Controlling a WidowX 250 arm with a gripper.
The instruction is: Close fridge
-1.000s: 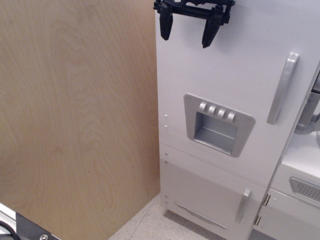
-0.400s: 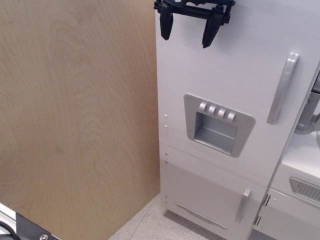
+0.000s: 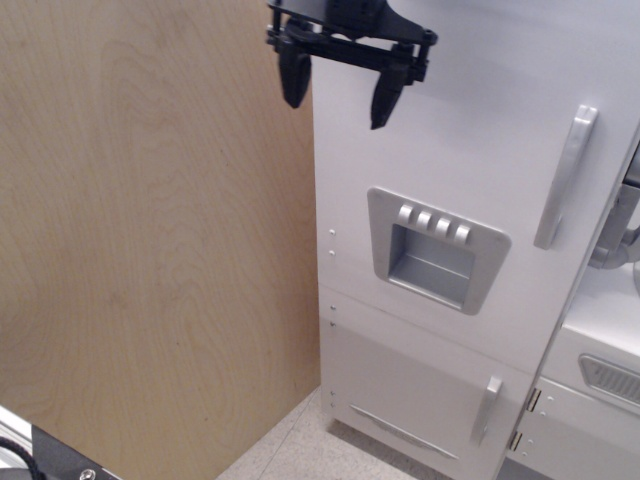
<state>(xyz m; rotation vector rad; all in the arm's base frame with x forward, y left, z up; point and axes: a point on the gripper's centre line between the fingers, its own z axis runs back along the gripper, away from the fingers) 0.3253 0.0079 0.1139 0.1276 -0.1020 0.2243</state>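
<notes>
The tall white fridge [image 3: 450, 150] fills the right half of the view. Its big door lies flat against the body, with a grey vertical handle [image 3: 565, 178] at the right and a grey recessed four-button dispenser panel [image 3: 435, 248] in the middle. No shelves show. My black gripper [image 3: 337, 98] hangs at the top, open and empty, in front of the door's upper left corner. Its left finger [image 3: 293, 78] is over the wooden wall and its right finger [image 3: 383, 100] is over the door.
A light wooden panel [image 3: 150, 240] stands at the left beside the fridge. Below the big door is a smaller white door with a short grey handle [image 3: 485, 410]. A white unit with a grey vent [image 3: 608, 378] stands at the right. Speckled floor [image 3: 300, 450] shows below.
My gripper has moved to the left and a little down, from over the door's top toward its left edge. The fridge door has not moved.
</notes>
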